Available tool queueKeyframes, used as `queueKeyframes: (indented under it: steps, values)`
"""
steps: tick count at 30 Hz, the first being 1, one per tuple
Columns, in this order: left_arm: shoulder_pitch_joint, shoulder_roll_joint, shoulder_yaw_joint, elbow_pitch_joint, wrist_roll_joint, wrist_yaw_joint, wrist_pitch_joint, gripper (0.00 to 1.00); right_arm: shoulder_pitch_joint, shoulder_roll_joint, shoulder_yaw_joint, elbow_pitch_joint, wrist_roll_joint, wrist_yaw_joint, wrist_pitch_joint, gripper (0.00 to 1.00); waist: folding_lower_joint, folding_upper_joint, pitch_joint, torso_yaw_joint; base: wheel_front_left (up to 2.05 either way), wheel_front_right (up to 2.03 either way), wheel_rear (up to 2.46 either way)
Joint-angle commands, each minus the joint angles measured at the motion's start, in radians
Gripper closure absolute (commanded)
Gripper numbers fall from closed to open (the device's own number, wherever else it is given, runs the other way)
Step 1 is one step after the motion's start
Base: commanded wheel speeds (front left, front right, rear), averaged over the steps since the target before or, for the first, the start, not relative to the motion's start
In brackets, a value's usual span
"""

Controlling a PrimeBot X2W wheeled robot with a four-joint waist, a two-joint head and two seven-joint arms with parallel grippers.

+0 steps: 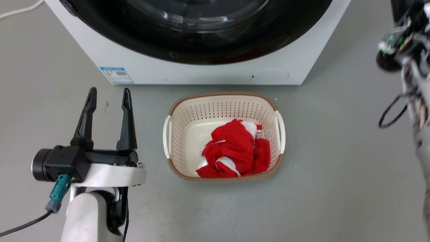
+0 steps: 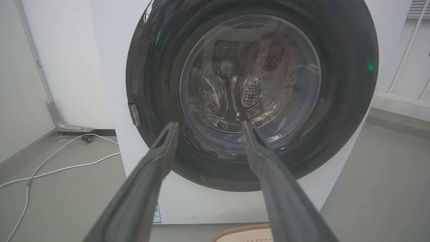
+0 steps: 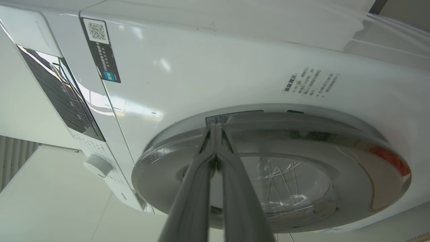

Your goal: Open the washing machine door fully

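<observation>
My right gripper (image 3: 215, 132), pressed together, at the rim of the washing machine door (image 3: 339, 161), likely slick, rigid, my best hold; left gripper (image 1: 109, 92) spread.

grey floor (image 1: 336, 168) bears a white washing machine (image 1: 201, 72), a basket (image 1: 201, 111) near it, a white cable (image 2: 72, 167).

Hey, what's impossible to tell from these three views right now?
Head view: washing machine door cut off by the top edge.
Head view: right arm blurred at the frame edge.
Right wrist view: whether the right gripper touches the door rim; its tips overlap it.
Head view: blue label print too small.
</observation>
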Motion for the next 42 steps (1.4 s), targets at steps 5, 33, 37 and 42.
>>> queueKeyframes:
  steps: [5,33,37,42]
  values:
    - [-0.045,0.000,0.000,-0.023,0.001,-0.007,-0.002,0.00,-0.204,-0.016,0.065,0.152,-0.046,0.000,0.055,1.00,-0.0002,0.0000,0.073,0.010,0.00,0.00,0.00]
    - [-0.077,-0.001,-0.037,-0.012,-0.029,-0.016,-0.002,0.00,-0.338,0.017,0.160,0.289,-0.060,0.000,0.397,1.00,-0.0002,0.0000,0.101,0.029,0.00,0.00,0.00]
    - [-0.063,-0.001,-0.039,-0.004,-0.026,-0.016,-0.002,0.00,-0.279,0.006,0.162,0.258,-0.045,0.000,0.463,1.00,-0.0002,0.0000,0.064,0.022,0.00,0.00,0.00]
    - [-0.043,-0.001,-0.045,0.013,-0.021,-0.010,-0.002,0.00,-0.195,0.016,0.177,0.212,-0.026,0.000,0.558,1.00,-0.0002,0.0000,0.013,0.017,0.00,0.00,0.00]
